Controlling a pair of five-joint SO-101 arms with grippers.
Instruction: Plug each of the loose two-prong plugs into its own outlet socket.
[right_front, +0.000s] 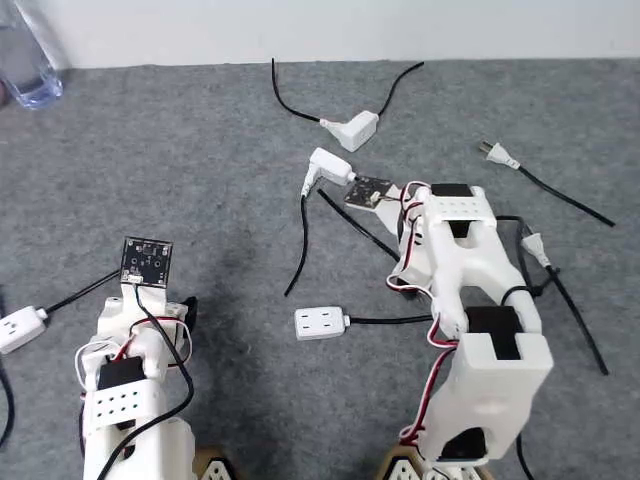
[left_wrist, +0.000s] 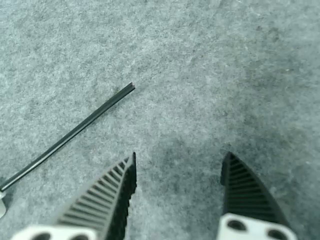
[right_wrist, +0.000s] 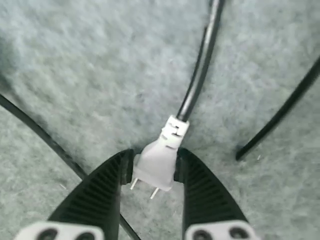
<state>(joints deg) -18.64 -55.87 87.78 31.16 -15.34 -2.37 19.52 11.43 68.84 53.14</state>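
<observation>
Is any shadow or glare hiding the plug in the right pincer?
Right wrist view: no glare; the two-prong plug in the right pincer is evenly lit, prongs visible. Left wrist view: soft shadow on carpet under the left pincer. High view: faint shadows on the carpet.
</observation>
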